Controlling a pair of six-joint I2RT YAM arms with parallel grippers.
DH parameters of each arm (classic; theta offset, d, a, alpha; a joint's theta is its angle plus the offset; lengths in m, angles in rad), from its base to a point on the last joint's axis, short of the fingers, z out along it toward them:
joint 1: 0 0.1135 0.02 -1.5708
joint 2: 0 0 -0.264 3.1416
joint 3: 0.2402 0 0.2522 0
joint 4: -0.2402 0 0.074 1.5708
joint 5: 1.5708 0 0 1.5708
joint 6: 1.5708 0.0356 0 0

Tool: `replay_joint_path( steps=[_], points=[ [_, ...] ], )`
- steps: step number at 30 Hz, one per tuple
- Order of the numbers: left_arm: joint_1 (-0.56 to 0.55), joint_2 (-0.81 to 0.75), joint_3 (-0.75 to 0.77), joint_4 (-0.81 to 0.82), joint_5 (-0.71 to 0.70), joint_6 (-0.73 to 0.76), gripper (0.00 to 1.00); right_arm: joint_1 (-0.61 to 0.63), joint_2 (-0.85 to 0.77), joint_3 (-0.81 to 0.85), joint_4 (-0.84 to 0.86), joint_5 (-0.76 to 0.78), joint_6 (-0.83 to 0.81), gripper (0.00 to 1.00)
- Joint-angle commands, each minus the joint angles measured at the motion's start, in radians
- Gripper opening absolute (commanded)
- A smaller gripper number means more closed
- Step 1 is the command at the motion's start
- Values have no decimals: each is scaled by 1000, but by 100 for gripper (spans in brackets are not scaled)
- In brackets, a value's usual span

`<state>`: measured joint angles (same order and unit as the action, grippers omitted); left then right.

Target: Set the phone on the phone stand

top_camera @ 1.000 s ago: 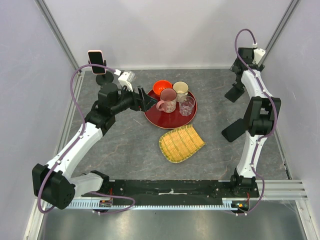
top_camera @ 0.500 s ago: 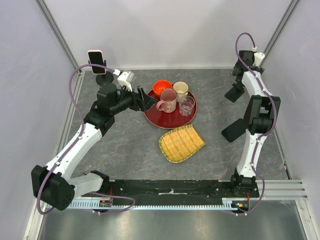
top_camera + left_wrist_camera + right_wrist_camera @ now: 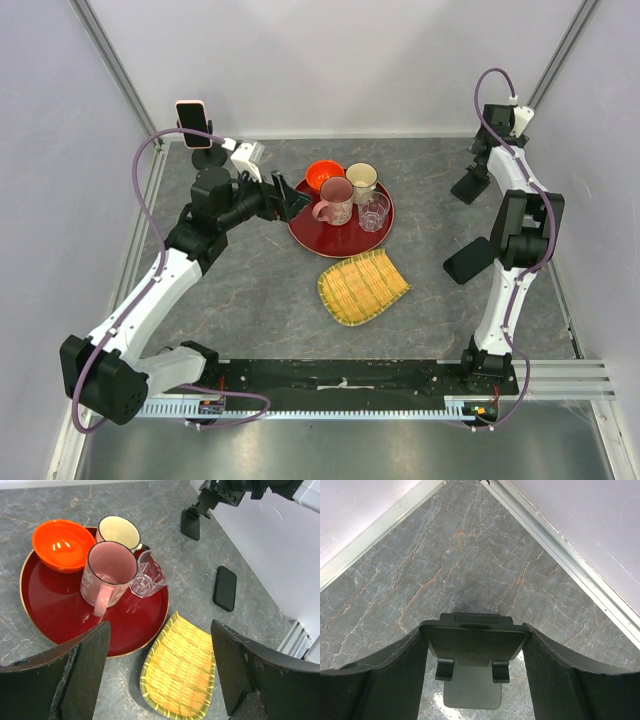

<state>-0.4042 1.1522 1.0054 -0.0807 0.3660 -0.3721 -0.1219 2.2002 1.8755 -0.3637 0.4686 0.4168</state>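
Glossy red tray (image 3: 60, 625), woven basket (image 3: 182, 670), matt black phone stand (image 3: 475, 647)

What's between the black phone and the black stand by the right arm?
Nothing; bare table separates phone and stand, seen in the left wrist view.

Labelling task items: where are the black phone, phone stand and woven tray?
black phone (image 3: 225, 588): left wrist view, middle of its face.
phone stand (image 3: 475, 642): right wrist view, centre of its backplate.
woven tray (image 3: 180, 670): left wrist view, centre of its weave.
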Motion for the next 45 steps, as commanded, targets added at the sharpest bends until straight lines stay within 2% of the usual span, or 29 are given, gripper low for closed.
replay_joint_path(
  steps=[1,5,6,8,9,13,14,15,19,23,26,30,33,34,36,41,43,45],
  points=[
    [10,-55,6,13,-58,50,87,24,-49,-7,110,-73,10,0],
    [42,-89,9,-5,-117,33,86,116,-79,40,163,-4,-27,0],
    [50,-94,10,-16,-151,27,86,195,-91,48,204,7,-32,0],
    [70,-111,7,-24,-189,16,86,258,-94,66,245,54,-42,0],
    [76,-115,6,-31,-238,12,87,328,-89,82,276,80,-47,0],
    [120,-131,2,-68,-375,-34,89,488,-22,232,338,162,-90,0],
    [126,-135,1,-74,-413,-51,89,520,8,258,356,218,-151,0],
    [134,-140,-2,-71,-415,-54,89,583,21,299,409,240,-183,0],
    [165,-147,-19,-47,-391,-57,89,700,62,320,551,274,-306,0],
    [199,-151,-28,-44,-383,-85,89,769,134,387,516,193,-212,0],
    [228,-149,-34,-44,-398,-105,90,821,191,454,460,180,-64,0],
    [257,-143,-47,-30,-400,-97,89,887,253,554,385,267,-12,0],
    [284,-118,-74,33,-296,-45,78,901,250,527,387,268,31,0],
    [307,-94,-77,45,-258,-34,70,901,247,521,382,251,46,0],
    [340,-56,-77,85,-75,-21,65,903,231,507,367,188,76,0],
    [494,76,-64,209,259,-96,62,900,112,424,287,30,154,0],
    [522,92,-88,318,324,-143,63,897,81,393,270,-63,198,0],
    [524,104,-97,352,376,-149,56,887,73,405,223,-140,232,0]
  ],
)
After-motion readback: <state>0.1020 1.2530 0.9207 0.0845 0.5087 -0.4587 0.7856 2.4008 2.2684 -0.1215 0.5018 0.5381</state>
